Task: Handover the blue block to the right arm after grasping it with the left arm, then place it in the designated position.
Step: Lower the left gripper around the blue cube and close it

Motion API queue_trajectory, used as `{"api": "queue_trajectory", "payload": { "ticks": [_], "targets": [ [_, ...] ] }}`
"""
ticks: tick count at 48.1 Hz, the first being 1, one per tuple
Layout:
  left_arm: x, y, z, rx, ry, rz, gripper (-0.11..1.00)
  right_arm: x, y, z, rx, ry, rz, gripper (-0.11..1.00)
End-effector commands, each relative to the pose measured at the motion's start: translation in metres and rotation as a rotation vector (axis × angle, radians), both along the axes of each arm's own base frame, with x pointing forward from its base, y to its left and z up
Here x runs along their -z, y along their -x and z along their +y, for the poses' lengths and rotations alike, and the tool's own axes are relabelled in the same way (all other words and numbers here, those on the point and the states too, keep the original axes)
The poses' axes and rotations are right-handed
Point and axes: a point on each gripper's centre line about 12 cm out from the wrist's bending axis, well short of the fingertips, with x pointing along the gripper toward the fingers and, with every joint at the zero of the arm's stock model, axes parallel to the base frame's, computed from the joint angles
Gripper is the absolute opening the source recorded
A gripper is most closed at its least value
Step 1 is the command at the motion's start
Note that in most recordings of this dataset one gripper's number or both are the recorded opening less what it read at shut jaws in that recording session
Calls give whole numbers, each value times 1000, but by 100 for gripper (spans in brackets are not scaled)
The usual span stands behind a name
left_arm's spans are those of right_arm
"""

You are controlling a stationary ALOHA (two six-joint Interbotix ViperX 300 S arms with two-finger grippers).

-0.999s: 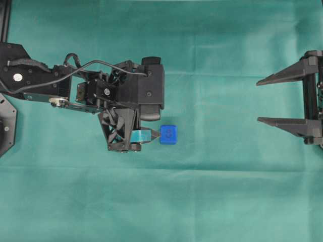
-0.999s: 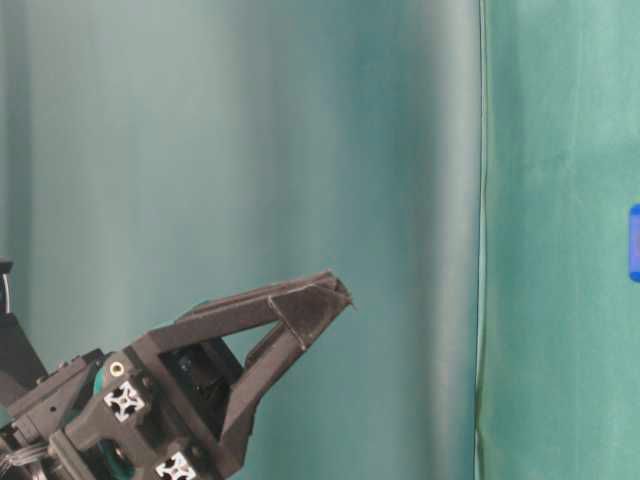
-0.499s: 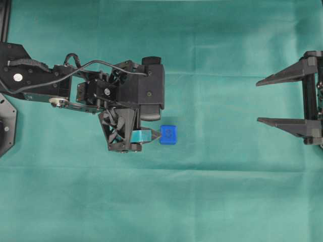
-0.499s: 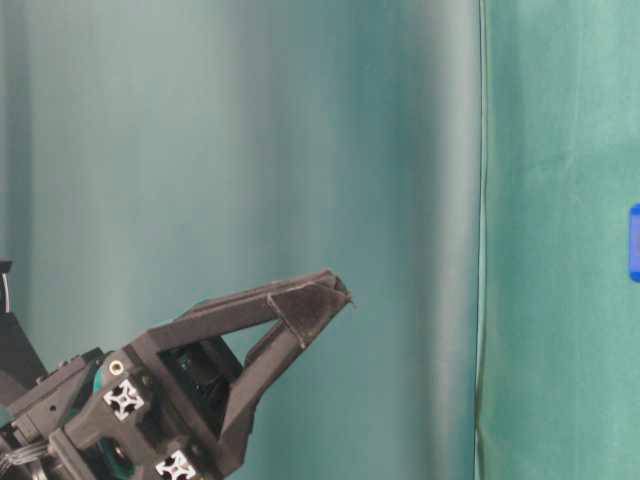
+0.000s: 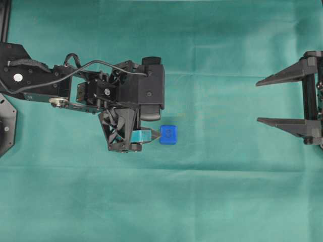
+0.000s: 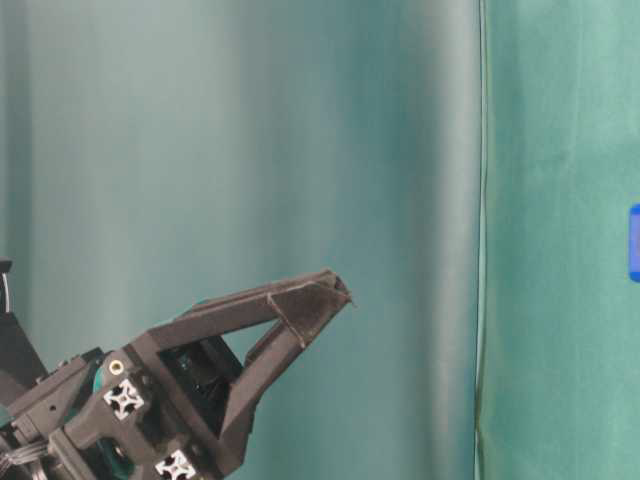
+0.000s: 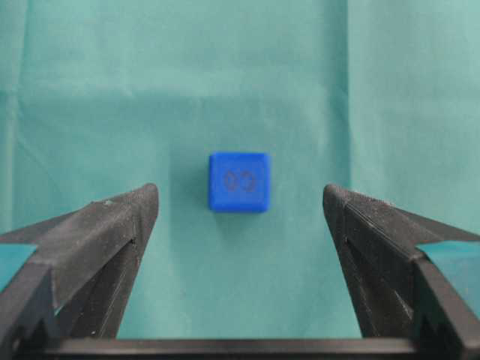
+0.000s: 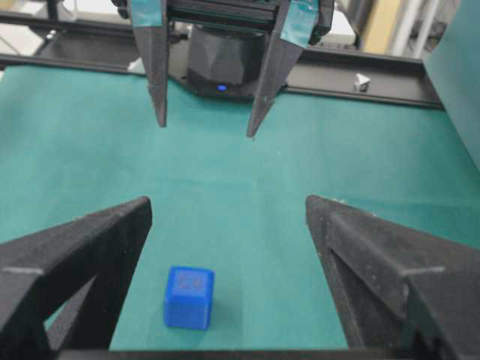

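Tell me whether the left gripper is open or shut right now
Open. In the left wrist view the left gripper has its two fingers spread wide, with the blue block resting on the cloth beyond them, untouched.

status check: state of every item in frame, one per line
blue block: flat on the green cloth, upright, ungrasped, marked face up
left pincer: open, empty, block lies ahead between its tips, no contact
right pincer: open, empty, far from the block at the right edge of the overhead view
designated position: not visible in any view
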Motion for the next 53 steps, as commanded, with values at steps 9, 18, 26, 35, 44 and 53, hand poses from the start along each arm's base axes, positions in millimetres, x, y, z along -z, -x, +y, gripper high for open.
{"api": "queue_trajectory", "payload": {
  "ticks": [9,18,26,35,44,53],
  "targets": [
    [-12,-2,-2,5,-1,-45,100,-8,-3,0,1,2,-20,94],
    [-2,-3,-2,6,-2,-40,100,-8,-3,0,1,2,-20,94],
    [13,-9,-2,5,-1,-25,100,-8,-3,0,1,2,-18,94],
    [36,-16,-2,6,-2,-11,100,-7,-3,0,1,2,-14,94],
    [59,-21,-2,6,-2,-5,100,-5,-5,0,1,3,-6,94],
    [78,-25,-2,5,-2,8,100,-4,-5,0,1,1,-2,94]
  ]
}}
